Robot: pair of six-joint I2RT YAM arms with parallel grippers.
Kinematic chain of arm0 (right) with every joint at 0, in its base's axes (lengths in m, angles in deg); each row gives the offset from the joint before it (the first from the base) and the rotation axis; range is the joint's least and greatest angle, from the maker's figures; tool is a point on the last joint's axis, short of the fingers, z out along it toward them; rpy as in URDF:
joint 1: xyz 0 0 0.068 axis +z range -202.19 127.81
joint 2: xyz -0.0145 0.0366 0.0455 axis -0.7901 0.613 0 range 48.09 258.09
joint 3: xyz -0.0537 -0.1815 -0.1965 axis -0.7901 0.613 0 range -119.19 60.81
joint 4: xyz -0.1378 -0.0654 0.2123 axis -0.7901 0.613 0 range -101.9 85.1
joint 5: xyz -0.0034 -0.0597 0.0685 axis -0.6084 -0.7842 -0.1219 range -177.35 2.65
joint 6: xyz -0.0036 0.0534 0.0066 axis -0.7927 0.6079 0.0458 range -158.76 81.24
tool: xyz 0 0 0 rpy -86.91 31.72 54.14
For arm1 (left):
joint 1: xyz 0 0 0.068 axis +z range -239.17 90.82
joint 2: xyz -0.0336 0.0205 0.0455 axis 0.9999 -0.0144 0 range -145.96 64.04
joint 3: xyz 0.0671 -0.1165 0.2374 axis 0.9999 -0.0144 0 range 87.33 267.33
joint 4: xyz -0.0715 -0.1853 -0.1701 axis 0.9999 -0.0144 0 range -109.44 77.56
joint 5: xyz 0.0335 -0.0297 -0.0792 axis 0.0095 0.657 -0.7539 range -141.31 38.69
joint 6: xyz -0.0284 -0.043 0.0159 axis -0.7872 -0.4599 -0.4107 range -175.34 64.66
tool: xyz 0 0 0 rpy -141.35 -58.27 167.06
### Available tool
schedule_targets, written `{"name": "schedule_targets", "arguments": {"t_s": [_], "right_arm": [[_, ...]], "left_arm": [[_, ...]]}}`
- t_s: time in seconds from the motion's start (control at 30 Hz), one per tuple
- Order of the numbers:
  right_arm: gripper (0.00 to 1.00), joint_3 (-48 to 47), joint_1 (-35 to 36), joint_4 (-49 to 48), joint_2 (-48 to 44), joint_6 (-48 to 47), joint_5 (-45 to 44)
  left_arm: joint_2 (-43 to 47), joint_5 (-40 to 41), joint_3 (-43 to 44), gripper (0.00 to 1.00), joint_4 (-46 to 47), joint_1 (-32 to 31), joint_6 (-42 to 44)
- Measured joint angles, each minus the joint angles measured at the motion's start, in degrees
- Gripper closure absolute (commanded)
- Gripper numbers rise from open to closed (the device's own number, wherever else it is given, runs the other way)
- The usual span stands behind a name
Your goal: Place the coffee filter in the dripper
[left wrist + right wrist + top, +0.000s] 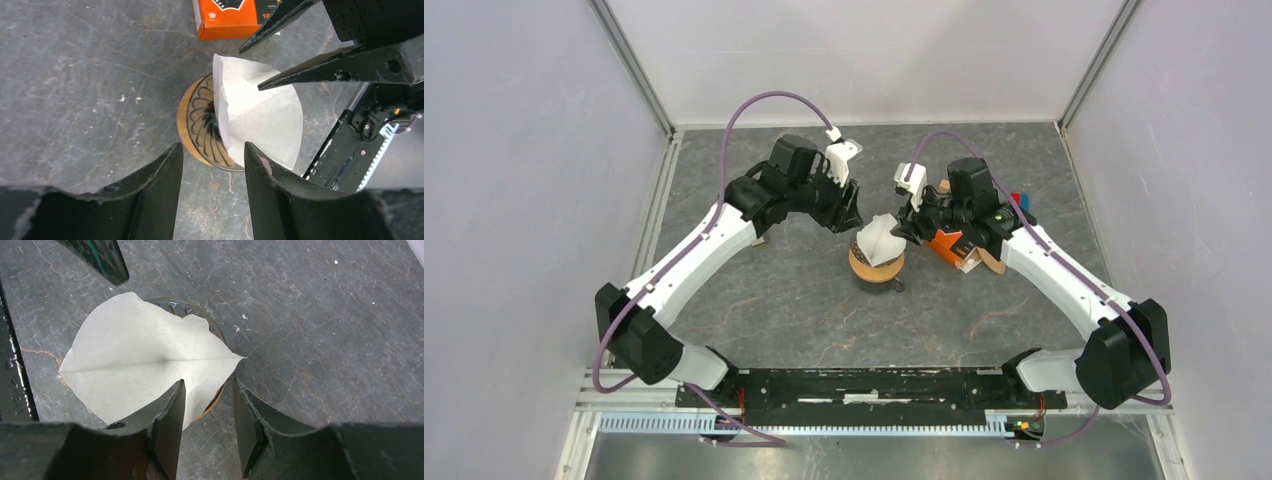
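The white paper coffee filter (879, 238) sits folded almost flat, its lower part in the dripper (861, 252) and its upper edge leaning out over the rim. The left wrist view shows the filter (260, 115) covering most of the ribbed dark dripper (202, 125). My left gripper (852, 215) hangs open just left of it, with the dripper's edge in view between its jaws (212, 150). My right gripper (904, 228) is open at the filter's right side. In the right wrist view the filter's (145, 360) pointed corner lies just ahead of that gripper (209, 385), and neither gripper holds it.
The dripper has a tan round collar (876, 270). An orange box (949, 245) lies under the right arm, also in the left wrist view (227, 17). Small red and blue items (1019, 200) sit behind it. Grey walls enclose the table on three sides.
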Motion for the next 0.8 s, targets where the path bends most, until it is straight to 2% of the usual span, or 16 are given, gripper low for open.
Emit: {"name": "schedule_targets", "arguments": {"t_s": [0.13,0.27,0.43,0.7,0.8], "right_arm": [[0.54,0.0,-0.2,0.0,0.0,0.2,0.0],[0.56,0.0,-0.5,-0.1,0.0,0.4,0.0],[0.63,0.0,-0.6,-0.1,0.0,0.5,0.0],[0.74,0.0,-0.7,-0.2,0.0,0.5,0.5],[0.78,0.4,-0.7,-0.4,0.0,0.5,0.7]], "left_arm": [[-1.0,-2.5,-2.2,0.45,1.9,0.0,-2.3],[-4.0,-2.8,-2.3,0.53,2.8,0.0,-3.3],[-6.9,-3.8,-2.1,0.66,2.6,0.0,-4.1],[-7.4,-5.4,-1.5,0.69,2.5,0.0,-4.1],[-7.4,-5.5,-1.5,0.77,2.5,0.0,-4.1]]}}
